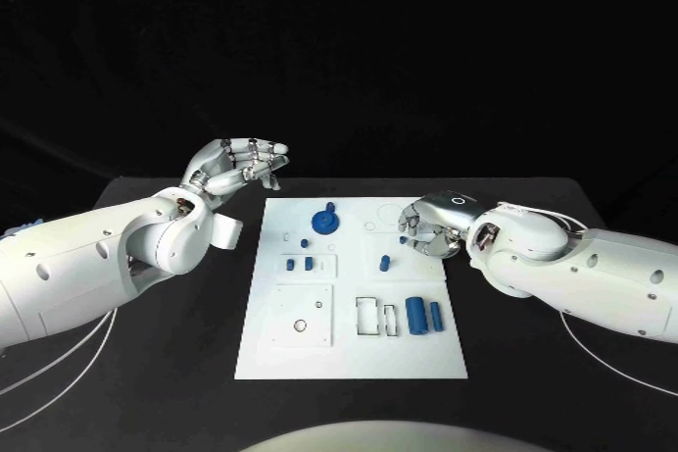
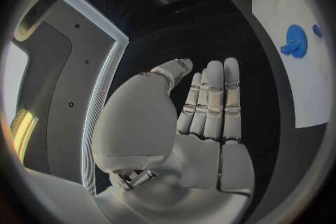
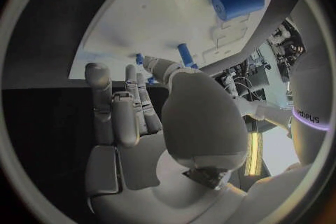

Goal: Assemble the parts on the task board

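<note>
The white task board [image 1: 354, 344] lies in the middle of the black table. On it are a blue gear [image 1: 326, 220], two small blue pegs [image 1: 300, 264], a blue peg [image 1: 384, 263], a thick blue cylinder [image 1: 415, 315] and a thinner one [image 1: 435, 317]. My left hand [image 1: 240, 165] hovers off the board's far left corner, fingers straight and together, holding nothing. My right hand [image 1: 431, 226] hangs over the board's right edge near the blue peg [image 3: 185, 55], fingers partly curled and empty. The gear [image 2: 294, 42] and the thick cylinder [image 3: 238, 2] lie untouched.
Square and slot-shaped recesses [image 1: 367, 315] mark the board's near half. Thin cables [image 1: 71, 369] trail over the table at both sides. Black table surrounds the board.
</note>
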Controlling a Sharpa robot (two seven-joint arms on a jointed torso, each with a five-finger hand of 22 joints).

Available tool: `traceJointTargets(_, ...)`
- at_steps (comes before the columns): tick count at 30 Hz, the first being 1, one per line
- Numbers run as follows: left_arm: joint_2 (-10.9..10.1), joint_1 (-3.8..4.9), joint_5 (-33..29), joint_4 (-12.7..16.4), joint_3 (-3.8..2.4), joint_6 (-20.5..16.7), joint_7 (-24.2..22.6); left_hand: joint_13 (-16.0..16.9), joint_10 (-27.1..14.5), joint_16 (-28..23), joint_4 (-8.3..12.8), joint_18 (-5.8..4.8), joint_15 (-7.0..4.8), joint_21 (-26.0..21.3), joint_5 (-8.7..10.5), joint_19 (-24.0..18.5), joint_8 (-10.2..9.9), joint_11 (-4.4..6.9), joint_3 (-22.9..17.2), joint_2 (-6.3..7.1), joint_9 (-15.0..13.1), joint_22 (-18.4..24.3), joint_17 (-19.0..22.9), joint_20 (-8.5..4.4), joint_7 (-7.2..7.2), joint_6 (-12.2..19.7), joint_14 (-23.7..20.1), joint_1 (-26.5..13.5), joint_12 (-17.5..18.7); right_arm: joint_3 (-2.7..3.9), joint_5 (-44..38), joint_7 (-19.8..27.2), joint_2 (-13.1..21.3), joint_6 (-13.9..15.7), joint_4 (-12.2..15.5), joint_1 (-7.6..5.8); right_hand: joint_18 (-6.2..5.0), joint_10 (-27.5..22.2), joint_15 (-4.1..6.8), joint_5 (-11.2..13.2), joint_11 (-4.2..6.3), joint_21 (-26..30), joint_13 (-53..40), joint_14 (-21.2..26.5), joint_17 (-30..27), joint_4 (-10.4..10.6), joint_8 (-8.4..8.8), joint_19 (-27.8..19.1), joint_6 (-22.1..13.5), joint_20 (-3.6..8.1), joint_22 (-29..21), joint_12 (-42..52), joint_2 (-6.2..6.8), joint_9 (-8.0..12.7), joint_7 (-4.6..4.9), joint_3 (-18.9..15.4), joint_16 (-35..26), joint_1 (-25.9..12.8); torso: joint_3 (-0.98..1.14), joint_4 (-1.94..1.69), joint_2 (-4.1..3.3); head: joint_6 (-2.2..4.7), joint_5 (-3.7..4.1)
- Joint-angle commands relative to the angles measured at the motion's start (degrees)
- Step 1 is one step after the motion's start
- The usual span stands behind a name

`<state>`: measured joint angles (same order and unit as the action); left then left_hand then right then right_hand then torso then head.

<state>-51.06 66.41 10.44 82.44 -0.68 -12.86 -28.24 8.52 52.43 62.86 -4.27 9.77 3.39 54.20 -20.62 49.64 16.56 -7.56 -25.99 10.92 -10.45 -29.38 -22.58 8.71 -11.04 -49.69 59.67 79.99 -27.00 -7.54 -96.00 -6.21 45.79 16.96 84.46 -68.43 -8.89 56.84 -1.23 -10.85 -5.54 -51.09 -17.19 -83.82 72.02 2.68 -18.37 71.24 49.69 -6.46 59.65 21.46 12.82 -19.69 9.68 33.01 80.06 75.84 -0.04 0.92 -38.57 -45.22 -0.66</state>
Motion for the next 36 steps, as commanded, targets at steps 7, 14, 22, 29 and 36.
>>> traceJointTargets(7, -0.30, 0.02, -4.90, 0.65, -0.04, -0.07, -2.53, 0.10, 0.28, -0.15, -0.06, 0.83, -0.24, -0.25, -0.15, 0.18, 0.36, 0.11, -0.03, -0.48, -0.06, 0.12, 0.11, -0.07, -0.10, -0.49, -0.15, 0.15, -0.51, -0.02, -2.62, -1.75, -1.77, -0.62, -1.68, 0.93, 1.03, 1.96, 0.61, 0.58, 0.32, -2.65, 0.74, -2.33, 0.75, -0.44, 0.17, 1.78, 1.73, 0.20, 2.06, -0.28, -1.38, 0.22, -0.32, 1.29, 0.73, 0.14, 0.07, 0.01, -0.03, -0.41, -0.13)
traceJointTargets(14, -0.33, 0.02, -5.03, 0.76, -0.04, 0.24, -2.20, 0.10, 0.27, -0.17, 0.00, 0.84, -0.26, -0.26, -0.16, 0.20, 0.37, 0.13, -0.06, -0.50, -0.06, 0.14, 0.13, -0.09, -0.09, -0.51, -0.16, 0.22, -0.55, -0.02, -2.55, -1.70, -2.60, -0.82, -2.90, 1.23, 1.15, 2.88, 0.86, 1.15, 0.60, -3.40, 1.05, -2.35, 0.77, -0.79, 0.03, 2.19, 2.60, 0.34, 2.76, -0.26, -1.89, 0.24, -0.55, 1.77, 0.74, 0.27, 0.03, -0.03, 0.01, -0.66, -0.20)
traceJointTargets(22, -0.35, 0.02, -5.21, 0.78, -0.04, 0.60, -1.63, 0.09, 0.23, -0.20, 0.05, 0.84, -0.27, -0.29, -0.16, 0.23, 0.37, 0.12, -0.07, -0.52, -0.06, 0.16, 0.16, -0.11, -0.10, -0.51, -0.18, 0.27, -0.58, -0.03, -2.53, -1.66, -3.42, -1.29, -3.89, 1.52, 1.28, 3.52, 1.05, 1.41, 0.79, -4.10, 1.23, -2.41, 0.98, -1.00, -0.11, 2.54, 3.26, 0.44, 3.41, -0.24, -2.36, 0.24, -0.71, 2.11, 0.85, 0.29, 0.02, 0.08, 0.09, -0.78, -0.21)
traceJointTargets(29, -0.48, 0.03, -5.25, 0.89, -0.04, 0.70, -1.01, 0.07, 0.17, -0.22, 0.07, 0.83, -0.27, -0.31, -0.14, 0.24, 0.37, 0.11, -0.06, -0.50, -0.05, 0.18, 0.18, -0.12, -0.11, -0.51, -0.21, 0.28, -0.57, -0.06, -2.84, -2.03, -4.05, -1.63, -4.68, 2.02, 1.40, 4.27, 1.23, 1.67, 1.01, -4.81, 1.36, -2.52, 1.26, -1.37, -0.27, 2.90, 3.96, 0.59, 4.07, -0.15, -2.96, 0.19, -0.87, 2.47, 1.03, 0.46, 0.06, 0.01, 0.03, -0.95, -0.20)
traceJointTargets(36, -0.64, 0.03, -5.26, 1.03, -0.04, 0.67, -0.43, 0.05, 0.07, -0.25, 0.09, 0.83, -0.27, -0.33, -0.13, 0.25, 0.37, 0.09, -0.06, -0.49, -0.05, 0.19, 0.20, -0.13, -0.12, -0.50, -0.23, 0.29, -0.55, -0.09, -4.38, -3.40, -4.41, -2.10, -4.82, 2.39, 1.73, 6.85, 2.06, 4.33, 1.96, -6.84, 1.10, -2.74, 1.76, -3.55, -1.54, 3.80, 6.85, 1.33, 6.00, 0.20, -5.35, -0.69, -1.78, 4.01, 1.36, 1.88, 0.04, 0.03, 0.04, -1.17, -0.22)
